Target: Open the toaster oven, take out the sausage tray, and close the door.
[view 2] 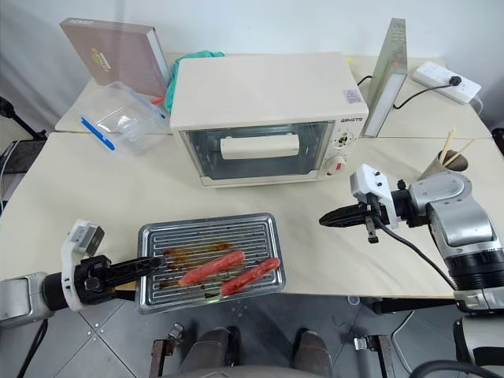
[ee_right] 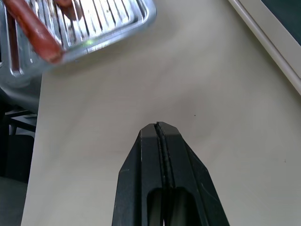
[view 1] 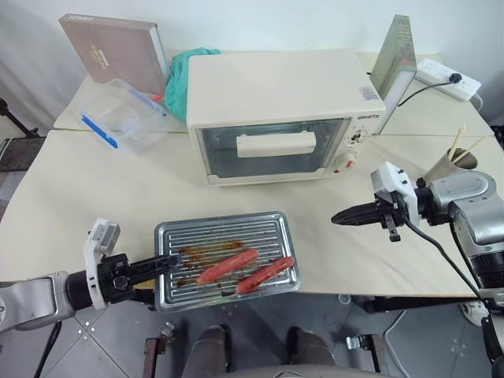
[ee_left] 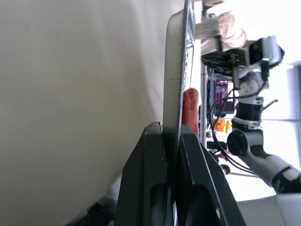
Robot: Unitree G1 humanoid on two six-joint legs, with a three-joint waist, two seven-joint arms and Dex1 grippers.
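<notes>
Nearest you is the tray [view 1: 227,261], a ribbed silver pan with two sausages [view 1: 228,266], held just above the table's [view 1: 71,197] front edge, straight in front of the oven [view 1: 283,110] and well apart from it. The oven sits at the back, cream and boxy, and its door [view 1: 272,146] looks shut, the bar handle flat against the glass.

So judge the task nearly finished: the tray is out, the door appears closed, and what seems left is setting down and letting go of the tray.

Your left arm comes in low from the near left of the tray. The left gripper [view 1: 168,264] points roughly level across the tray, its fingers clamped on the tray's left rim; the left wrist view shows the rim pinched between them. Your right arm is bent in from the right, in front of the oven's knob side. The right gripper [view 1: 342,216] points toward the tray, hanging above bare table, fingers pressed together and holding nothing.
</notes>
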